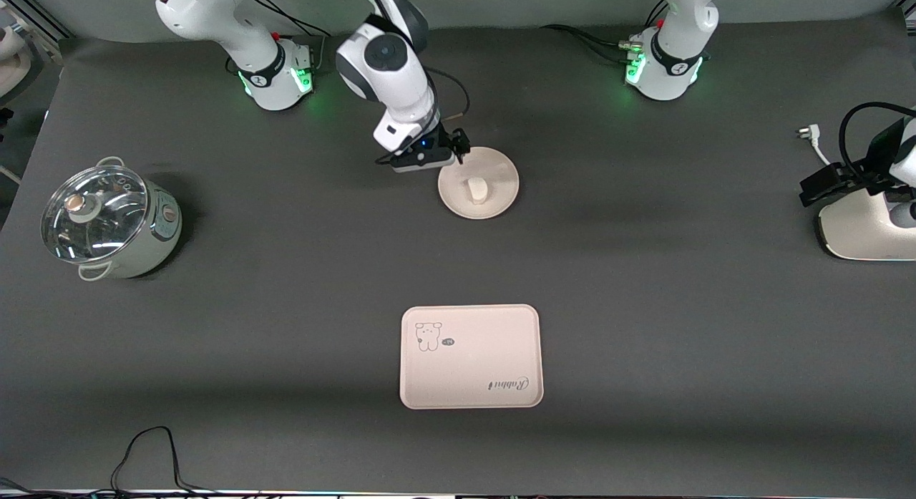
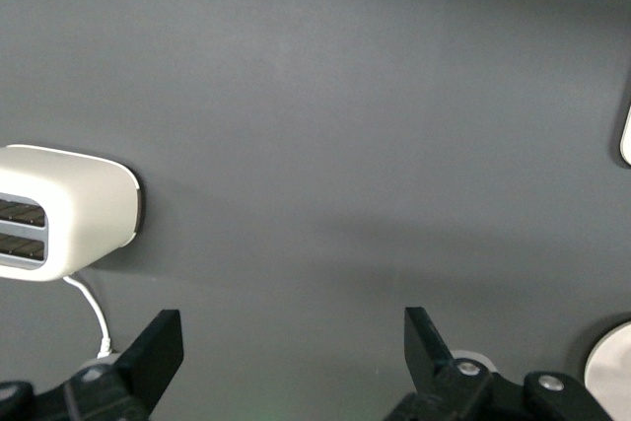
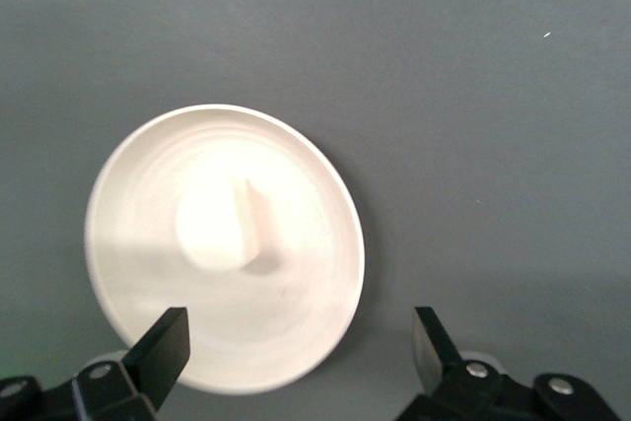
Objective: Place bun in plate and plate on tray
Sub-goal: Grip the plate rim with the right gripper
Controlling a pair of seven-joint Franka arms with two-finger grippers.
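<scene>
The right gripper hangs just above the upper left rim of the plate in the front view, its jaws spread wide and holding nothing. In the right wrist view the two dark fingertips stand well apart at the bottom edge of the frame, one over the plate's rim and the other over bare table.

The bun lies in the middle of the plate, a small white lump; in the right wrist view the bun shows a rounded side and a flat-cut side. The plate sits on the dark table, a little above centre of the front view.

The tray lies lower in that view, nearer the camera and well apart from the plate, with its animal drawing and script facing up. It holds nothing.

The left gripper waits with its jaws also spread and empty, over bare table. A white toaster with two slots shows at the left edge of the left wrist view. That toaster is at the right edge of the front view. A pot with a glass lid stands at the left edge.
</scene>
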